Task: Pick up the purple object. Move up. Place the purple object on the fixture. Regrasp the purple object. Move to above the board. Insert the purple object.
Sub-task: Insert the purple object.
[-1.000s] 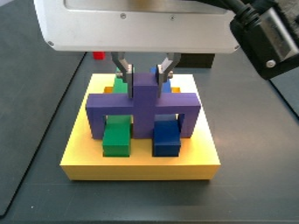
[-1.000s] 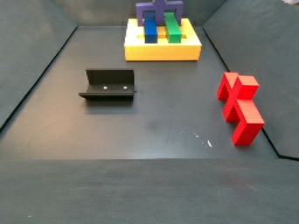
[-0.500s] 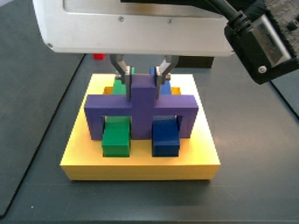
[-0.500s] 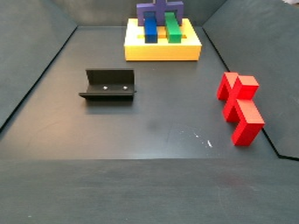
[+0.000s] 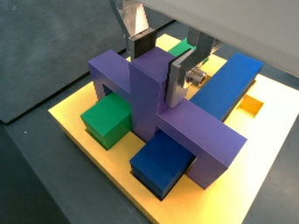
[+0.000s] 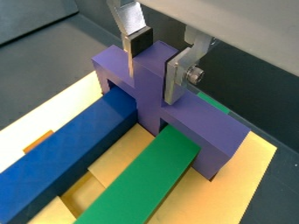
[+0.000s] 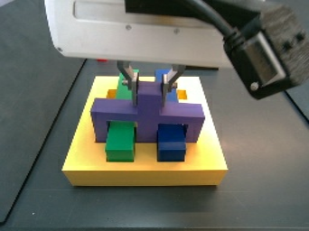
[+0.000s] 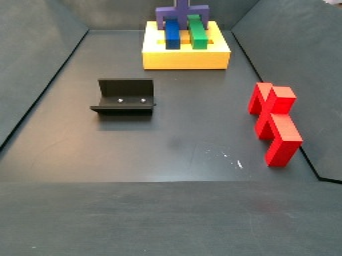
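One tool [image 5: 163, 59] over one purple object [image 5: 163, 109], one board [image 5: 268, 175]

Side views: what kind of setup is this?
Likely a lab assembly test cell: a dark walled floor holding a black fixture, a yellow board, and the claw over the purple object.

We see a red stepped plastic block [image 8: 275, 122] standing upright on a dark grey matte floor [image 8: 160, 150]. It shows 2 stepped sections; we cannot tell whether they are joined. A few small pale scuffs [image 8: 230, 158] mark the floor just beside the red block.
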